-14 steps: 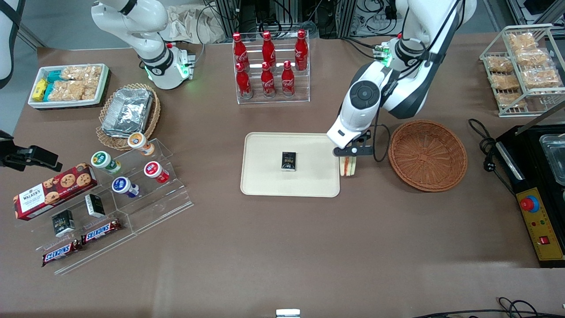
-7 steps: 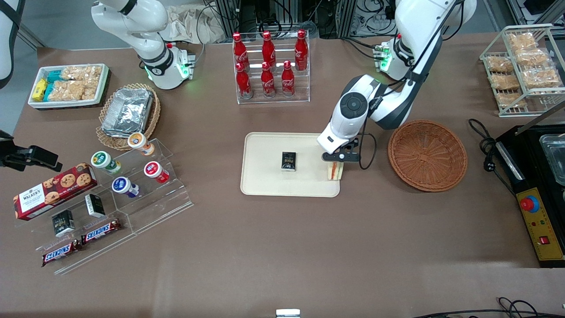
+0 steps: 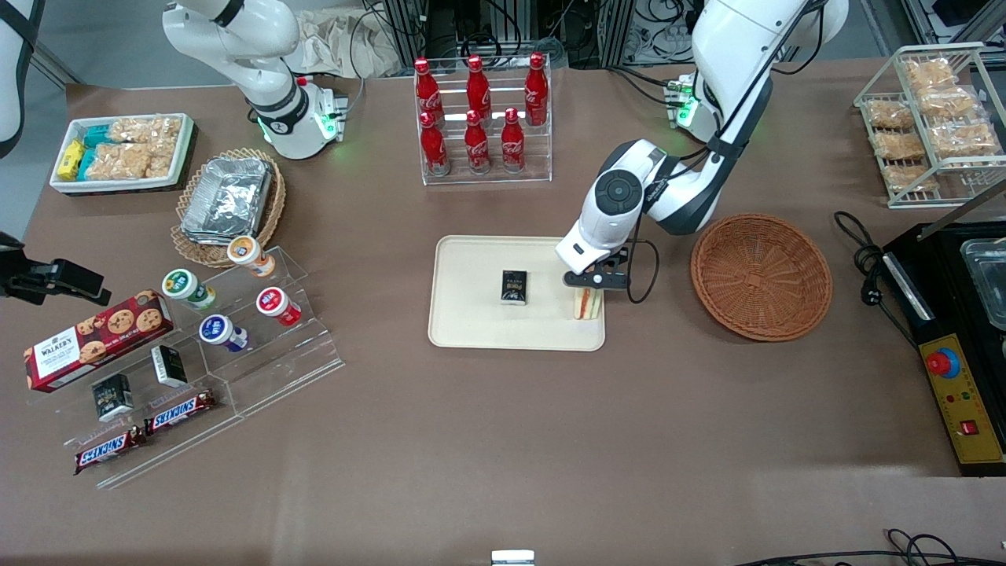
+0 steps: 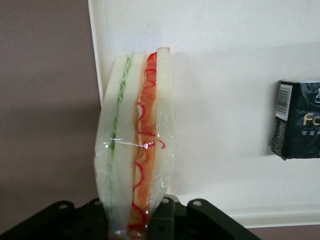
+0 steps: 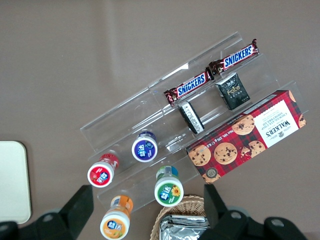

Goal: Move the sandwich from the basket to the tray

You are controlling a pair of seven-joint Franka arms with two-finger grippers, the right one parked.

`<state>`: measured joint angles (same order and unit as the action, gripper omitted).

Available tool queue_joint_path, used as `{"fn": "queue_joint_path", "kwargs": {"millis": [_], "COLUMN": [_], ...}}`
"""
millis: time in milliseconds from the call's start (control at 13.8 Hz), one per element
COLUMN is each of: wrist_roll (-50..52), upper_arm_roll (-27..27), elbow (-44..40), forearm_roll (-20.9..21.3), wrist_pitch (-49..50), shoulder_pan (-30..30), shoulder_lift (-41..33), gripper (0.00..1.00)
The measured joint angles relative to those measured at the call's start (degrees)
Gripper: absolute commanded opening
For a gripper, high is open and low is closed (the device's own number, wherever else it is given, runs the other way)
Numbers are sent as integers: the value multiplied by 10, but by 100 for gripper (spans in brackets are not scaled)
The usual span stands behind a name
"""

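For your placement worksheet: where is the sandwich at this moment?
The sandwich hangs in the left arm's hand, over the tray's edge nearest the basket, beside the small black box.

The gripper (image 4: 136,220) is cut off at the wrist view's edge, but its fingertips show on either side of the sandwich's (image 4: 136,145) clamped end.

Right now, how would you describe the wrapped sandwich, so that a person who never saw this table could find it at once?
Find the flat cream-coloured rectangular tray at the middle of the table. At its edge nearest the round reddish-brown woven basket, the left arm's gripper is shut on a triangular white-bread sandwich in clear film. Pink, orange and green filling shows on its edge, unlike the small black box lying on the tray.
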<state>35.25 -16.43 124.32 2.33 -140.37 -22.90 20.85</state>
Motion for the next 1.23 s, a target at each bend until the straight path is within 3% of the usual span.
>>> {"fn": "queue_joint_path", "kwargs": {"millis": [653,798,1016,1234], "wrist_roll": [1,7,-19,-57], "upper_arm_roll": [5,8,18,24], "elbow": [-43,-111,-282,-349], "forearm_roll": [0,-1,2,4], "wrist_pitch": [31,140,363,427], "shoulder_pan": [2,5,36,89], "shoulder_lift": [5,3,-5,-16], "gripper": [100,100,100,100]}}
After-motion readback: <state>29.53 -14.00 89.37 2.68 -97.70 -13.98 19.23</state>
